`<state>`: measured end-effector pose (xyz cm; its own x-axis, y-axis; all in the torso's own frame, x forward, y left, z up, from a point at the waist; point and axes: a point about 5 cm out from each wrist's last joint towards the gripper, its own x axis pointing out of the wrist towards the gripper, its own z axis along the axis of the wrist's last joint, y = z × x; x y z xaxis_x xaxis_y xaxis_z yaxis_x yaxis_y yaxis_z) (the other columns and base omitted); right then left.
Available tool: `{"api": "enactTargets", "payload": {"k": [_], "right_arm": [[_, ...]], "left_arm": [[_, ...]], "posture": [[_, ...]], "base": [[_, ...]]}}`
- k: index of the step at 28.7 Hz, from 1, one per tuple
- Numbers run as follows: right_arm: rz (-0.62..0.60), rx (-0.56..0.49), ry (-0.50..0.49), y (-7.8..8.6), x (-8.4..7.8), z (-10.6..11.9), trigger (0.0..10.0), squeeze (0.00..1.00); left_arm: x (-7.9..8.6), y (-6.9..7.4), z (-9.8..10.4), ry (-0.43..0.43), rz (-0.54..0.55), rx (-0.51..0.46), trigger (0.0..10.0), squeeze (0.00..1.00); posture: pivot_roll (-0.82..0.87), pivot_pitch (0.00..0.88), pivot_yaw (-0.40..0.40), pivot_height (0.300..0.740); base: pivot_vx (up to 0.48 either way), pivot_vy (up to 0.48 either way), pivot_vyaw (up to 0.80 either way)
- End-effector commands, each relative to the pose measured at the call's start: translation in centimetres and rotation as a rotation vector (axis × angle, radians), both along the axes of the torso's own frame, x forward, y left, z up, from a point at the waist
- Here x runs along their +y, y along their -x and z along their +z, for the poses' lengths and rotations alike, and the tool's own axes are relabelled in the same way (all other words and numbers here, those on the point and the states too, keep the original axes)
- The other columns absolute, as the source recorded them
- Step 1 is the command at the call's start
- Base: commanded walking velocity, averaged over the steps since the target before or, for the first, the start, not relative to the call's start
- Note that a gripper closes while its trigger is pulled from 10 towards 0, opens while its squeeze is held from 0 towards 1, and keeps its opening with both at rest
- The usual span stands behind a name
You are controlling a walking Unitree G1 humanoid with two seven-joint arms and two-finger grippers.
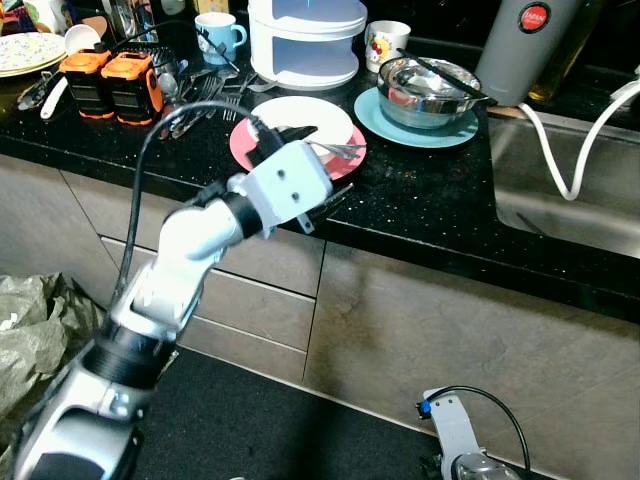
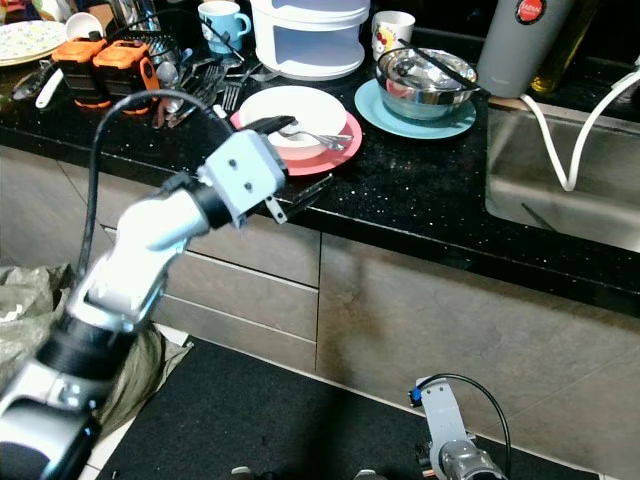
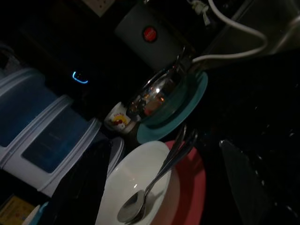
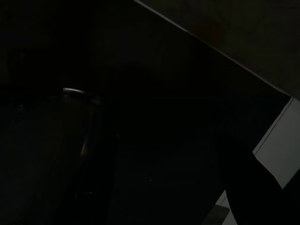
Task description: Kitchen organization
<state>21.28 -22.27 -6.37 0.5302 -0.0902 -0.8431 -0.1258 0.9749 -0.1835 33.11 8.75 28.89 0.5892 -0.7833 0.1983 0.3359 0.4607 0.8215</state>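
We have our left gripper (image 2: 295, 160) reaching over the front edge of the black countertop (image 1: 420, 200), with its two black fingers spread wide apart and nothing between them: one finger lies over the near rim of the white bowl (image 1: 300, 118), the other hangs low by the counter edge. The bowl sits on a pink plate (image 1: 350, 160), and in it lie a spoon (image 3: 140, 201) and what looks like a fork beside it, their handles running up and out over the far-right rim toward the steel bowl (image 1: 425, 90) on its teal plate (image 1: 395, 125). So the cutlery lies straight ahead of our fingers, its long axis roughly along our reach and slanting right, which we judge means the wrist must turn so that the fingers close across the handles and not along them. Our left arm is far nearer; the right gripper (image 2: 460, 465) hangs idle low by the cabinet fronts, and we cannot tell how its fingers stand. Room is tight to the left, where loose forks (image 1: 205, 95) and two orange batteries (image 1: 110, 80) crowd the counter, and the white stacked container (image 1: 305, 40) stands just behind. To the right, bare counter runs to the sink (image 1: 570, 190).
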Motion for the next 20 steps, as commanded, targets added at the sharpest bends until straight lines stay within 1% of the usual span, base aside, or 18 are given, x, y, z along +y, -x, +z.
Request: {"api": "enactTargets", "payload": {"k": [1,2,4,6,8,11,13,14,20], "right_arm": [[-0.018,0.012,0.001,0.7,-0.3,-0.4,10.0,0.0],[-0.018,0.012,0.001,0.7,-0.3,-0.4,10.0,0.0],[-0.022,0.014,0.001,0.9,-0.3,-0.4,10.0,0.0],[-0.02,0.018,0.005,1.1,-0.4,-0.5,10.0,0.0],[-0.021,0.022,0.012,1.4,-0.6,-0.6,10.0,0.0],[-0.02,0.024,0.014,1.5,-0.6,-0.7,10.0,0.0],[-0.022,0.027,0.017,1.7,-0.7,-0.8,10.0,0.0],[-0.028,0.028,0.017,1.9,-0.8,-0.9,10.0,0.0],[-0.033,0.025,0.018,2.1,-0.9,-0.9,10.0,0.0]], "left_arm": [[0.1,-0.3,0.1,-0.052,0.017,-0.041,10.0,0.0],[0.1,-0.3,0.1,-0.052,0.017,-0.041,10.0,0.0],[0.2,-0.7,0.4,-0.078,0.034,-0.082,10.0,0.0],[0.2,-1.1,0.5,-0.087,0.029,-0.105,10.0,0.0],[-0.3,-1.2,0.9,-0.096,0.003,-0.138,10.0,0.0],[-0.5,-1.3,0.9,-0.099,-0.008,-0.142,10.0,0.0],[-0.9,-1.3,1.0,-0.107,-0.039,-0.145,10.0,0.0],[-1.3,-1.4,0.8,-0.124,-0.064,-0.135,10.0,0.0],[-1.5,-1.7,0.0,-0.155,-0.105,-0.084,10.0,0.0]], "posture": [[0.05,0.216,-0.013,0.74],[0.05,0.216,-0.013,0.74],[0.04,0.228,-0.015,0.74],[0.03,0.231,-0.016,0.74],[0.02,0.237,-0.017,0.74],[0.02,0.237,-0.017,0.74],[0.01,0.238,-0.013,0.74],[0.01,0.24,-0.012,0.74],[0.0,0.253,-0.012,0.74]], "base": [[0.0,0.0,0.0],[0.0,0.0,0.0],[0.0,0.0,0.0],[0.0,0.0,0.0],[0.0,0.0,0.0],[0.0,0.0,0.0],[0.0,0.0,0.0],[0.0,0.0,0.0],[0.0,0.0,0.0]]}}
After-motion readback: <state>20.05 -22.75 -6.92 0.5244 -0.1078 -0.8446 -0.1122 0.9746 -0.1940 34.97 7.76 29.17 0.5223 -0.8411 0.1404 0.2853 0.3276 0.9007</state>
